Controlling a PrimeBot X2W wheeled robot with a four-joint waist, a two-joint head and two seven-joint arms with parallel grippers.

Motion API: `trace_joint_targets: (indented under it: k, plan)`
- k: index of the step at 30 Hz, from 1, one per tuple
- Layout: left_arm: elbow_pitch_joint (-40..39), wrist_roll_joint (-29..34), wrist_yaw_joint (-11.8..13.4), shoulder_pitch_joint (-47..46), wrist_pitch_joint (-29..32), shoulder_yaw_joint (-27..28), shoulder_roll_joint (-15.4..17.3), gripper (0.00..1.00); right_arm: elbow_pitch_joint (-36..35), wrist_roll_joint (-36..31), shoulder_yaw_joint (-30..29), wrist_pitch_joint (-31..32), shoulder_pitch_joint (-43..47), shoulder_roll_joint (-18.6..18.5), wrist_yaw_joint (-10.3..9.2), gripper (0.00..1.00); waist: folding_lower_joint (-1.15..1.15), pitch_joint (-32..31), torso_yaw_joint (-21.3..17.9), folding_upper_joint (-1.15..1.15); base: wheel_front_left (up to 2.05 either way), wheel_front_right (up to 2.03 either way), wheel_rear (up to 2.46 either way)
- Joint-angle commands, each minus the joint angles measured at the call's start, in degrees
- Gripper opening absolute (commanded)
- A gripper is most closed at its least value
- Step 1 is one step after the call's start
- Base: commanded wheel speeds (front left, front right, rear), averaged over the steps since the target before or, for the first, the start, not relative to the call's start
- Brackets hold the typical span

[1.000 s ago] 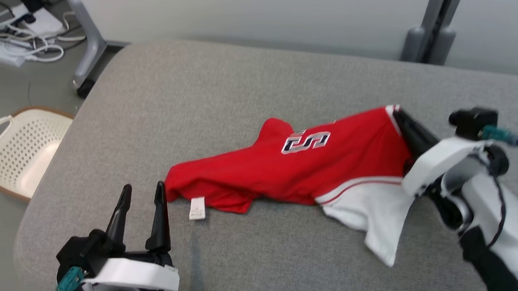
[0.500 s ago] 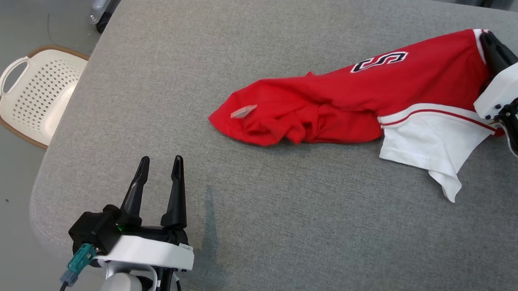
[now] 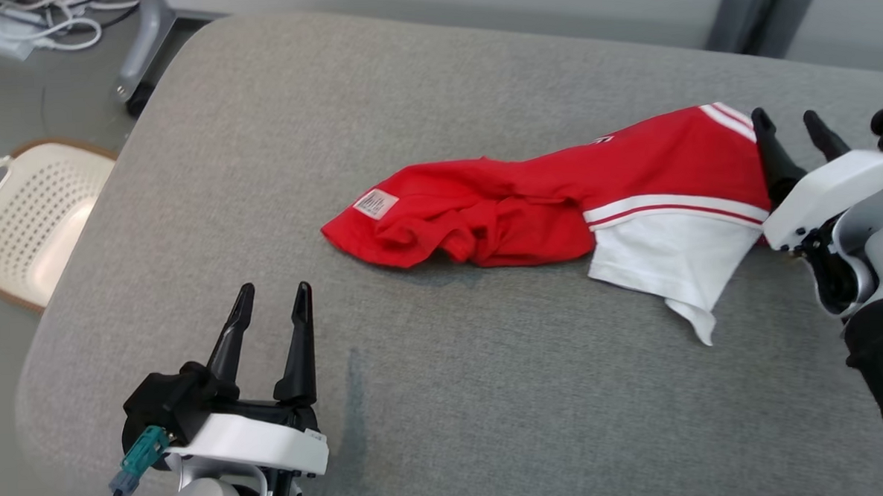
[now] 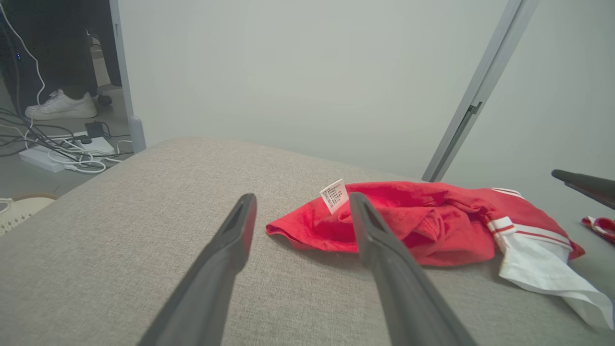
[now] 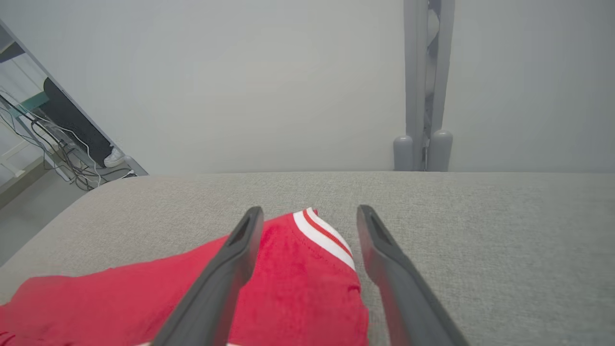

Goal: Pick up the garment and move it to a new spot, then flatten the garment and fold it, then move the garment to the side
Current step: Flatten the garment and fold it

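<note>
A red garment (image 3: 529, 199) with a white panel and white stripes lies crumpled on the grey padded surface (image 3: 433, 397), a white label at its left end. It also appears in the left wrist view (image 4: 423, 226) and the right wrist view (image 5: 288, 288). My right gripper (image 3: 788, 130) stands open at the garment's right end, its fingers apart with the striped edge between them in the right wrist view (image 5: 310, 214). My left gripper (image 3: 271, 294) is open near the front left, clear of the cloth, and holds nothing (image 4: 300, 202).
A cream perforated basket (image 3: 23, 221) sits on the floor to the left of the surface. Cables and a power strip (image 3: 22, 20) lie on the floor at the far left. Grey posts (image 3: 763, 10) stand behind the surface. A white shoe (image 4: 60, 105) shows on the floor.
My right gripper has opened and let go of the garment's right end. The garment has bunched up and slid rightward. The head camera has shifted between frames. The left gripper stays open.
</note>
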Motion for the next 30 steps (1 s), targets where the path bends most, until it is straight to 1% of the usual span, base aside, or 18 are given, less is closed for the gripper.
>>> trace_joint_targets:
  k: [1, 4, 8, 12, 15, 20, 26, 27, 30]
  plan:
    - [0.06, 0.51, 0.03, 0.53, -0.09, 0.57, 0.22, 1.0, -1.09, 1.01, 0.46, -1.44, 1.69, 0.07, 0.02, 1.0, 0.0, -2.91, -2.87, 0.0, 0.0, 0.0, 0.0]
    - [0.17, 1.11, 0.13, 1.43, -0.1, 1.23, 0.46, 1.0, -3.61, 2.42, 0.9, -3.54, 4.28, 0.68, 0.02, 1.0, 0.0, -5.12, -5.22, 0.0, 0.0, 0.0, 0.0]
    - [-0.09, 1.44, 0.57, 2.67, -0.09, 2.59, 1.29, 1.0, -8.97, 4.56, 0.91, -5.27, 8.38, 1.46, 0.02, 1.0, 0.0, -7.49, -8.25, 0.0, 0.0, 0.0, 0.0]
    - [-0.61, 1.36, 1.19, 3.63, -0.09, 3.79, 1.89, 1.0, -15.07, 3.7, -0.15, -5.88, 12.52, 1.92, 0.02, 1.0, 0.0, -8.81, -11.01, 0.0, 0.0, 0.0, 0.0]
    - [-1.0, 1.15, 1.67, 4.54, -0.09, 4.49, 2.42, 1.0, -20.8, 2.16, -2.89, -6.03, 16.04, 2.42, 0.02, 1.0, 0.0, -9.45, -12.7, 0.0, 0.0, 0.0, 0.0]
    - [-1.31, 0.72, 2.19, 5.46, -0.09, 5.18, 2.88, 1.0, -30.1, -2.07, -7.39, -5.99, 24.45, 4.36, 0.02, 1.0, 0.0, -10.48, -14.66, 0.0, 0.0, 0.0, 0.0]
    - [-1.53, 0.34, 2.76, 7.23, -0.09, 5.34, 2.76, 1.0, -37.66, -6.62, -10.88, -5.98, 35.89, 6.95, 0.02, 1.0, 0.0, -12.26, -16.04, 0.0, 0.0, 0.0, 0.0]
    - [-1.72, 0.16, 2.97, 8.01, -0.08, 5.34, 2.73, 1.0, -39.61, -8.04, -11.72, -5.98, 38.94, 7.48, 0.02, 1.0, 0.0, -12.82, -16.38, 0.0, 0.0, 0.0, 0.0]
    - [-2.24, -0.09, 3.31, 8.69, -0.02, 5.27, 2.68, 1.0, -42.0, -10.31, -13.52, -5.98, 42.96, 8.5, 0.02, 1.0, 0.0, -13.34, -16.74, 0.0, 0.0, 0.0, 0.0]
